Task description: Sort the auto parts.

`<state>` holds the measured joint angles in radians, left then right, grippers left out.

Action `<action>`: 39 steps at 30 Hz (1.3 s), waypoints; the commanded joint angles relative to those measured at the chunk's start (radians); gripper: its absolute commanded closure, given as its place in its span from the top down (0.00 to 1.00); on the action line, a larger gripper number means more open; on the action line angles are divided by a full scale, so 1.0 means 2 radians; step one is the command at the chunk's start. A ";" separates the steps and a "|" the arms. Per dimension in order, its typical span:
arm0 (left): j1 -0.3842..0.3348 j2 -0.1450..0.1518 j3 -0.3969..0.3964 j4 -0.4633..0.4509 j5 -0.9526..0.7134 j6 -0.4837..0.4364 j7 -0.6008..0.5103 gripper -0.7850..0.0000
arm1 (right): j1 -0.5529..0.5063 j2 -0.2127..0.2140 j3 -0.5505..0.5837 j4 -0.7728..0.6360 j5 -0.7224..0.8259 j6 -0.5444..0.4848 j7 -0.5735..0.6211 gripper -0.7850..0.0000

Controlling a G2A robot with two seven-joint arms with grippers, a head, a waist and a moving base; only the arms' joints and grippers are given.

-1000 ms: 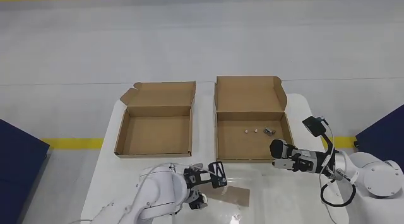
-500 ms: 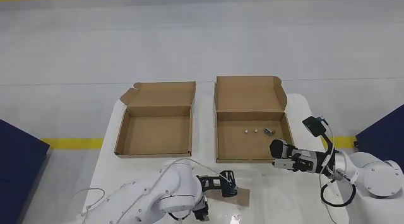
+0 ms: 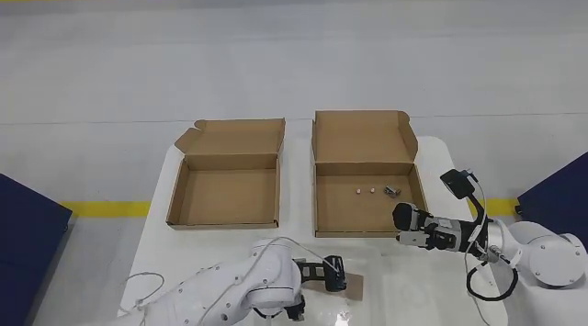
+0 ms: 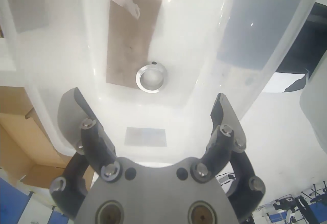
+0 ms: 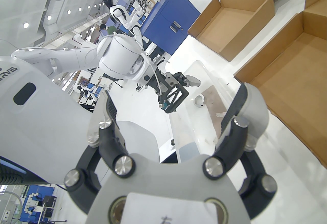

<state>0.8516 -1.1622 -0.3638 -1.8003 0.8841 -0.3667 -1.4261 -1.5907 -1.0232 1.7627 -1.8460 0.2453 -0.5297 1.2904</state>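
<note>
The ring (image 4: 151, 89) was polished metal, the tray (image 4: 230, 38) clear glossy plastic, the boxes (image 3: 225, 193) matt brown cardboard, the bench (image 3: 386, 275) smooth white.

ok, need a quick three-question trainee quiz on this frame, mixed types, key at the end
1. True or false: the left box is empty.
2. How many parts lie in the right box?
3. The left end effector is: A open, near the ring; B shut on the ring; C inside the right box.

Key: 1 true; 2 three; 3 A.
</note>
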 commanded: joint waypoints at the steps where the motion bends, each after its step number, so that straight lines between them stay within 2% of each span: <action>1: -0.001 -0.001 0.003 0.002 -0.001 -0.002 -0.003 1.00 | 0.000 0.000 0.000 0.000 0.000 0.000 0.000 1.00; 7: 0.001 -0.001 0.004 0.005 0.002 -0.002 0.002 1.00 | 0.000 0.000 0.000 0.000 0.000 0.000 0.000 1.00; 10: 0.004 -0.004 0.013 0.019 0.014 -0.018 0.016 1.00 | 0.000 0.000 0.000 0.000 0.000 0.000 0.000 1.00; 21: -0.029 -0.038 0.036 0.087 0.000 -0.028 0.018 1.00 | 0.000 0.000 0.000 0.000 0.000 0.000 0.000 1.00; 29: -0.025 -0.039 0.041 0.093 0.008 -0.027 0.015 1.00 | 0.000 0.000 0.000 0.000 0.000 0.000 0.000 1.00; 39: -0.043 -0.060 0.050 0.134 0.006 -0.015 0.004 1.00 | 0.000 0.000 0.000 0.000 0.000 0.000 0.000 1.00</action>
<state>0.7680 -1.2776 -0.2662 -1.5390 0.8927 -0.4079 -1.4113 -1.5907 -1.0232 1.7627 -1.8460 0.2453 -0.5297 1.2904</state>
